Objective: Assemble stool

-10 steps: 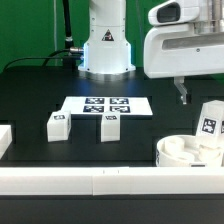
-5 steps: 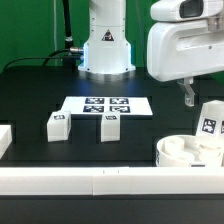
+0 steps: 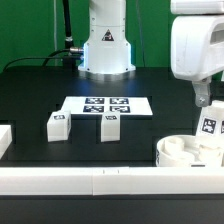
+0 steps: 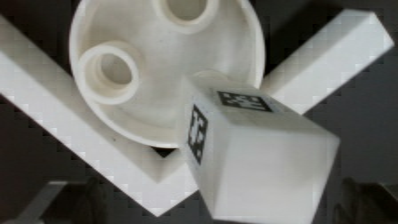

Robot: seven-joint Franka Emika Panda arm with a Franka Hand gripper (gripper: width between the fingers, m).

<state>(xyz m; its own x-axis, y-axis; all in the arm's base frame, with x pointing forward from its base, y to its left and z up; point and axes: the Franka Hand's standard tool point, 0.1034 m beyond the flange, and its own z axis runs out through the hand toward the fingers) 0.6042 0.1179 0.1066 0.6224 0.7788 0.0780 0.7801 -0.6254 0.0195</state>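
White round seat [image 3: 182, 153], white block legs [image 3: 57, 127] each bearing a black-and-white square tag, white marker board [image 3: 72, 106] patterned with black-and-white tags, white border rail [image 3: 100, 182], black table [image 3: 30, 100], green backdrop [image 3: 30, 25].

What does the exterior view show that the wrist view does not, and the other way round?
Only the exterior view: the marker board, one loose leg, another loose leg and the arm's base. Only the wrist view: two round sockets in the seat, seen from above. Both: the seat, the tagged leg standing in it and a white border rail.
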